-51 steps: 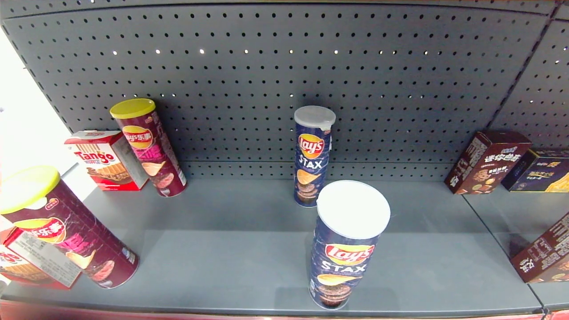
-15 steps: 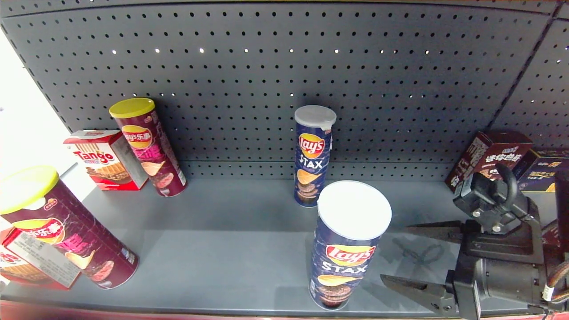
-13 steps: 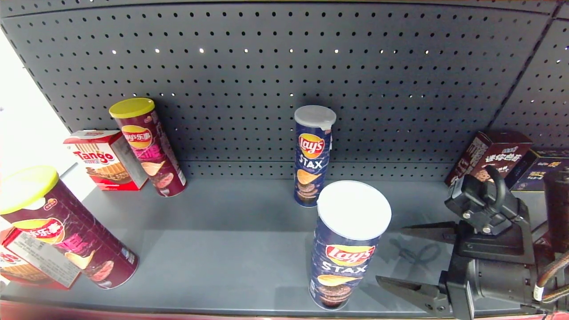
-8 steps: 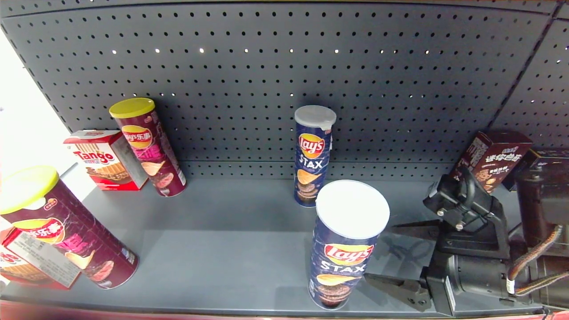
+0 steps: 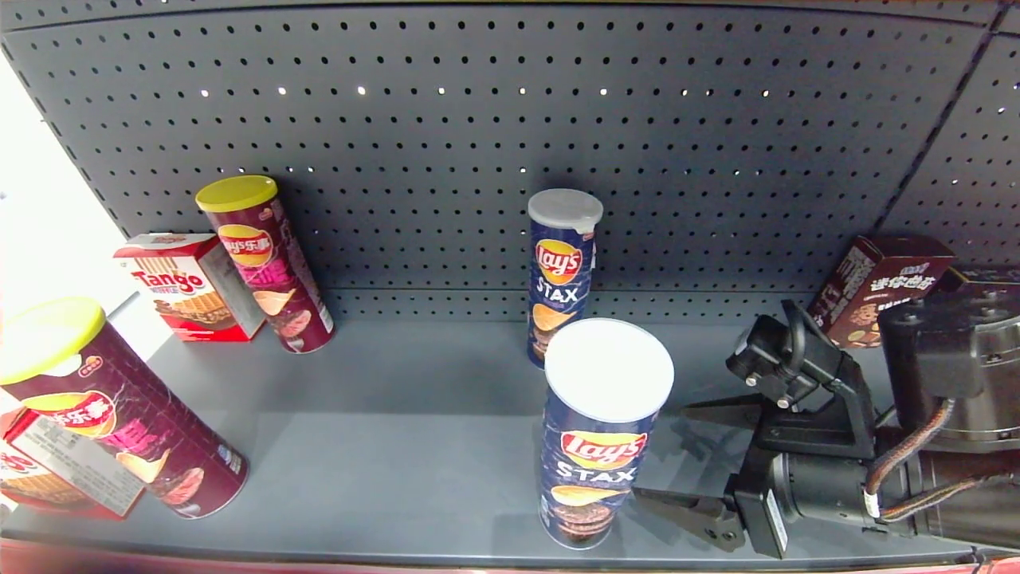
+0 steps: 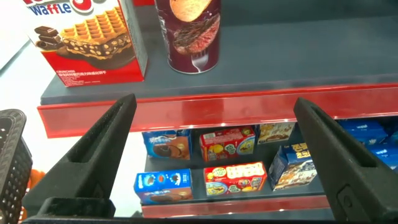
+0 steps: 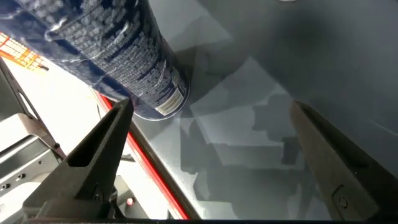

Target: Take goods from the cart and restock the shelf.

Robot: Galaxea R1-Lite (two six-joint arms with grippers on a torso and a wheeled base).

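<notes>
A blue chip can [image 5: 596, 446] with a white lid stands near the front edge of the grey shelf [image 5: 398, 446]. A second blue can [image 5: 560, 279] stands behind it by the pegboard. My right gripper [image 5: 685, 458] lies sideways on the shelf just right of the front can. It is open, and its nearer finger [image 5: 677, 509] reaches the can's base. In the right wrist view the can [image 7: 124, 62] sits beside one finger [image 7: 93, 162], outside the gap. My left gripper [image 6: 211, 168] is open and holds nothing, just below the shelf's red front lip [image 6: 217, 106].
Two maroon cans [image 5: 267, 263] [image 5: 119, 414] and red waffle boxes [image 5: 187, 287] fill the shelf's left side. Dark brown boxes [image 5: 880, 287] stand at the back right. Boxed goods [image 6: 227, 143] fill the lower shelf, and a black basket [image 6: 9, 162] is at the edge.
My right arm came in from the right and slid left along the shelf, open, up to the front blue can. In the last half second that can shifted slightly left.
</notes>
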